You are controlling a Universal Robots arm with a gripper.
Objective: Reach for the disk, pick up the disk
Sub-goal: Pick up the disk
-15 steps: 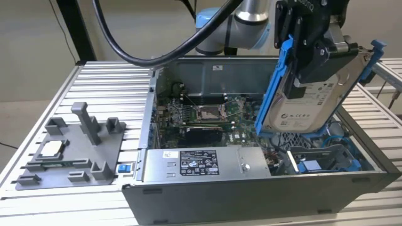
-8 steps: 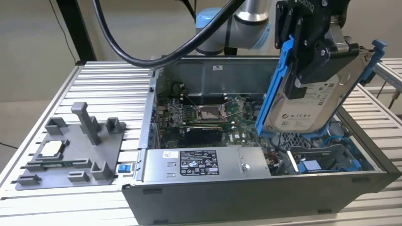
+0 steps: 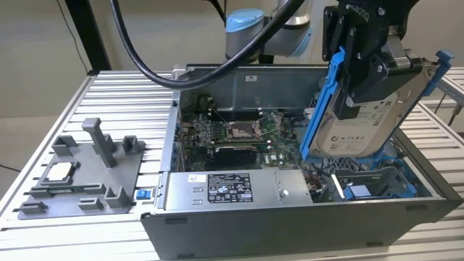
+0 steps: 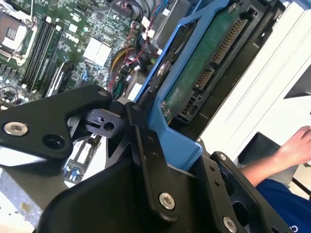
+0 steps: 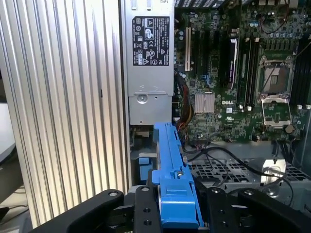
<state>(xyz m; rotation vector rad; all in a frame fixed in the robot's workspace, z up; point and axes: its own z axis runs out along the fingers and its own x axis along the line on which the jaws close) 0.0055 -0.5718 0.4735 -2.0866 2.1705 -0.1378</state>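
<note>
black two-finger gripper [image 3: 362, 81] was clamped shut on the disk [image 3: 362, 128], a flat silver metal hard drive with a white label and blue plastic rail frame. disk hung tilted, nearly on edge, above the blue plastic drive bay [image 3: 377, 182] at the exterior view's right end of the open grey computer case [image 3: 290, 228], clear of the bay as far as i could tell. both wrist views showed the jaws pinching the blue rail, with the drive's green circuit-board underside [image 4: 204, 63] exposed in the second wrist view. judgement: rigid, fairly heavy for its size, shock-sensitive. smooth metal faces would be slippery, so hold across the rail edges, away from the connector and board. grey fixture tray [image 3: 80, 174] sat on the ribbed aluminium table [image 3: 43, 239], well apart.
</note>
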